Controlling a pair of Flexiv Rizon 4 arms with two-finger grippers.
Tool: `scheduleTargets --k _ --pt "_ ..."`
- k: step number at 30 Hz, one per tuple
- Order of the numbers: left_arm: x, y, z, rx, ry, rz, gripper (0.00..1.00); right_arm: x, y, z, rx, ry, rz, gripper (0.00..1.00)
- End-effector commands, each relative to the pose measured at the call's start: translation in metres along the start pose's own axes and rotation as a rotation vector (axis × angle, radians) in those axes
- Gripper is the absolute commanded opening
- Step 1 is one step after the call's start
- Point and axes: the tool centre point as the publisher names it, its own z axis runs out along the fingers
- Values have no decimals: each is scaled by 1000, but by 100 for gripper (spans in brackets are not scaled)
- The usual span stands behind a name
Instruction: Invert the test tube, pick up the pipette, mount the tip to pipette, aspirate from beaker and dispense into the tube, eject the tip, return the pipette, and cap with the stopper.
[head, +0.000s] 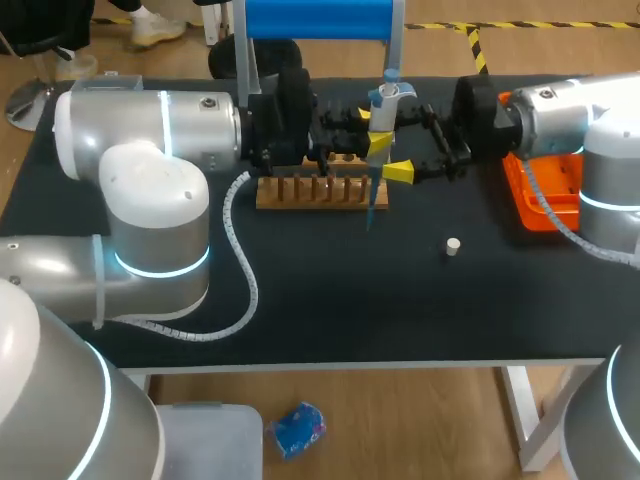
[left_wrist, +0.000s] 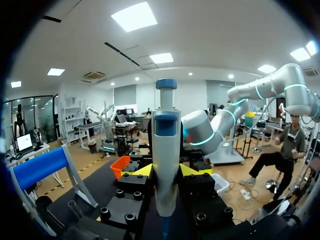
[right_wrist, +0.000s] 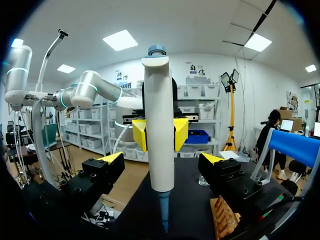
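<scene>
The left hand (left_wrist: 165, 171) clamps the white, blue-topped pipette (head: 383, 118) upright at the end of the brown wooden rack (head: 318, 191) on the black counter (head: 330, 290). The right hand (right_wrist: 162, 159) faces it, fingers spread wide either side of the pipette without touching it.

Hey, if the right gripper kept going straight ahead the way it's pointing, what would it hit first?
Most likely the pipette, which stands upright between the right gripper's open fingers, clamped by the left gripper from the far side. Depth is unclear.
</scene>
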Motion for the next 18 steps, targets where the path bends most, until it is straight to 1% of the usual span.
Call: scheduleTargets --k 1,3,4,7,11,15,16,18 --pt "0 1 2 7 -7 2 0 0 -1 2 -1 0 2 97" --pt "-1 2 3 8 -8 1 0 0 -1 2 -4 0 2 92" --pt "-1 2 3 8 -8 0 0 1 -2 2 -4 0 3 87" --pt "-1 3 4 6 -7 -2 0 1 -3 3 -7 1 6 81" --pt "-1 3 4 6 -8 -3 0 1 -3 4 -10 2 9 75" --pt "-1 3 5 9 -6 -5 0 1 -4 5 -14 4 9 73" --pt "0 4 5 10 -6 -6 0 1 -4 6 -14 5 8 69" --pt "0 4 5 11 -6 -7 0 1 -4 7 -14 7 7 64"
